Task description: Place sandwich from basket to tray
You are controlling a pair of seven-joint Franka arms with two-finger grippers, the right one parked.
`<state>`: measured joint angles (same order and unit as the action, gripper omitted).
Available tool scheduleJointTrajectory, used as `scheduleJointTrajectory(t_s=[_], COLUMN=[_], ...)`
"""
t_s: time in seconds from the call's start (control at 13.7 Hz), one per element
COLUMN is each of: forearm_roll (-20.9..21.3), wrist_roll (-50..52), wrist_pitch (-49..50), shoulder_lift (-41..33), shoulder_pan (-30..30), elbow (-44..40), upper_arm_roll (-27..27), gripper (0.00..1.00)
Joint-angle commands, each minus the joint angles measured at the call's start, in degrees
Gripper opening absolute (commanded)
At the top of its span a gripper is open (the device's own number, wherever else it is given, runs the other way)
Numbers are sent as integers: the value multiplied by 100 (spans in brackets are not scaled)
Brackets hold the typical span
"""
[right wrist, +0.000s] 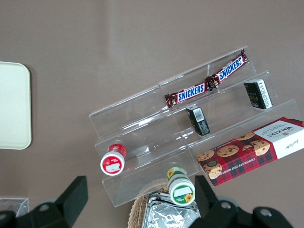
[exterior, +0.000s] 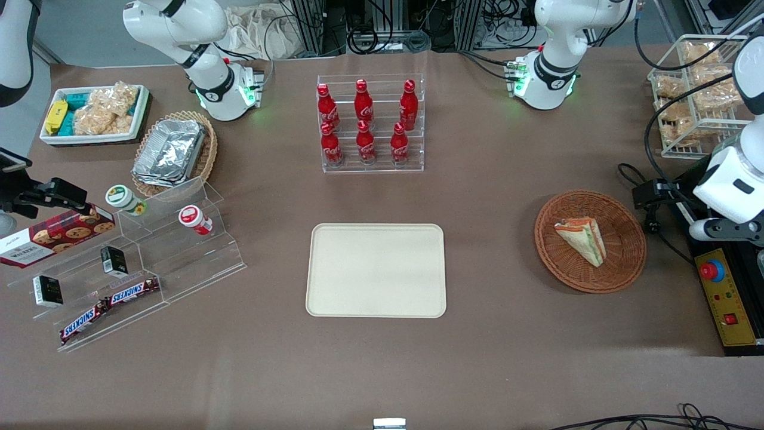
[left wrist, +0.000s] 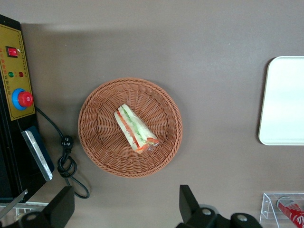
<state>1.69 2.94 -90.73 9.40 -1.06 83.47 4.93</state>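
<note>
A: Where do we find the sandwich (exterior: 582, 239)?

B: We see it lying in the round reddish-brown basket (exterior: 621, 263), toward the working arm's end of the table. It rests on the woven floor roughly in the middle, a pale wedge with green and orange-red layers showing along its edge.

A: And the tray (exterior: 376, 270)?

B: We see it flat on the brown table (exterior: 489, 358), cream-coloured, nearer the front camera than the clear rack of 6 red bottles (exterior: 365, 122). Tray and basket are well apart, with bare table between them.

A: What about the gripper (left wrist: 126, 204)?

B: In the wrist view we see its 2 dark fingers (left wrist: 188, 202) spread wide, released, holding nothing. It hangs high above the basket, touching neither basket nor sandwich.

A: Anything close to the basket?

B: We see a yellow control box with a red button (exterior: 722, 298) and a black cable (left wrist: 66, 161) beside it, at the table's edge. At the parked arm's end stands a clear stepped shelf (exterior: 149, 263) with 2 Snickers bars (exterior: 110, 306).
</note>
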Motion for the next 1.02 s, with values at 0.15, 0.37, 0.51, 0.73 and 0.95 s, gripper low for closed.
scheduleJointTrajectory(t_s=[0.15,0.37,0.51,0.73,0.95], forearm_roll=[33,16,16,33,7], wrist_roll=[-21,-38,-13,49,32], wrist_pitch=[99,143,187,284,135], shoulder_lift=[9,1,-8,-26,-227], shoulder_pan=[-8,-25,-26,-43,-315], elbow=[-129,-112,-85,72,800], upper_arm_roll=[16,16,8,-10,-10], gripper=[99,99,99,99,99])
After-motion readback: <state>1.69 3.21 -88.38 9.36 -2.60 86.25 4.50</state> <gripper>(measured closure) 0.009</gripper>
